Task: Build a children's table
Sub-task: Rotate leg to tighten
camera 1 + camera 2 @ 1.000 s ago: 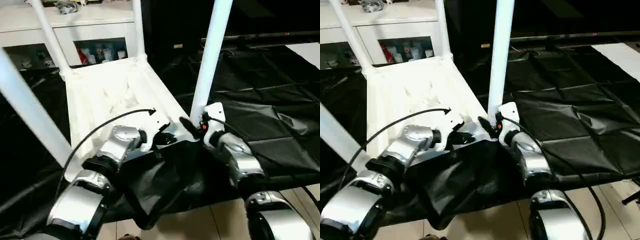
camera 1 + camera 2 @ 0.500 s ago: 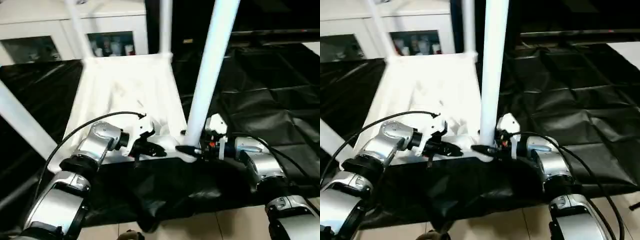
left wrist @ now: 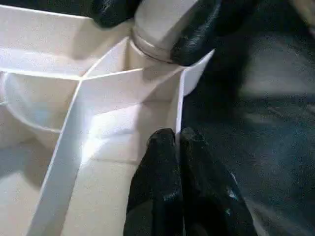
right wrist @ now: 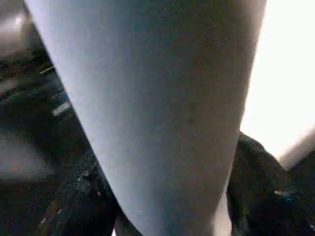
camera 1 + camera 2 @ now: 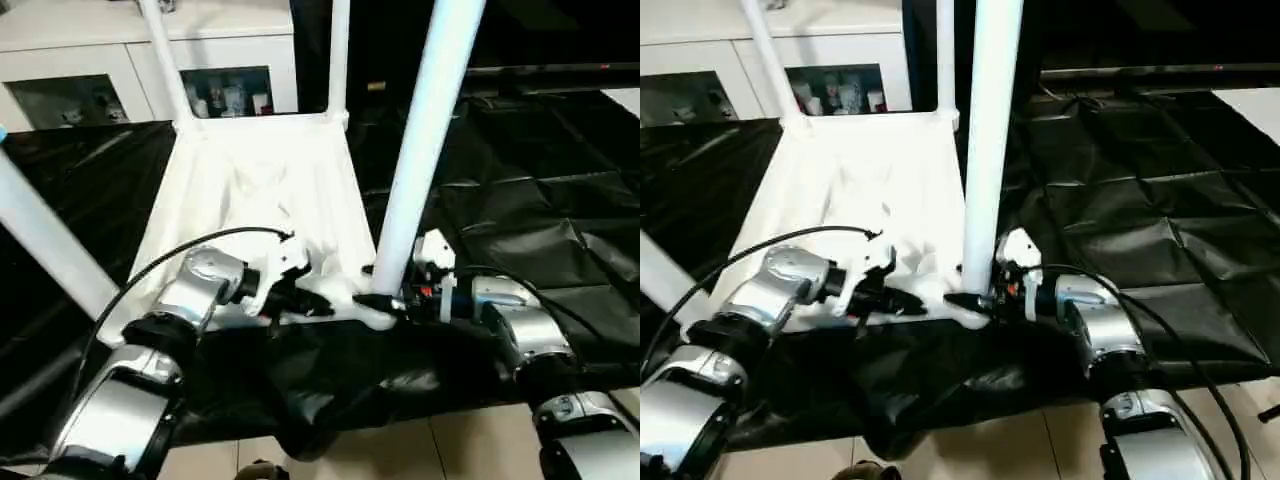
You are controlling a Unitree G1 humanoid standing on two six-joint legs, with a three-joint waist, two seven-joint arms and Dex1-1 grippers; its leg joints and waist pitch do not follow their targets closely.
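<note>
The children's table (image 5: 255, 185) lies upside down on a black sheet with its white legs pointing up. My left gripper (image 5: 305, 300) is shut on the thin rim wall (image 3: 178, 105) at the table's near edge, close to the near right corner. Its two black fingers (image 3: 160, 182) pinch that wall from both sides. My right gripper (image 5: 378, 300) reaches in from the right and is shut on the base of the near right leg (image 5: 425, 150). In the right wrist view its black fingers (image 4: 83, 196) press on either side of that leg (image 4: 157, 98).
Three more legs stand up: far left (image 5: 165, 60), far right (image 5: 338, 55), near left (image 5: 45, 240). A white cabinet with glass doors (image 5: 90, 40) stands behind. The black sheet (image 5: 520, 200) covers the work table and bunches up (image 5: 330, 390) at the near edge. Pale floor (image 5: 470, 450) lies in front.
The camera has swung, so the table looks squarer. My right gripper has turned level at the leg's base. The left gripper keeps its hold on the rim.
</note>
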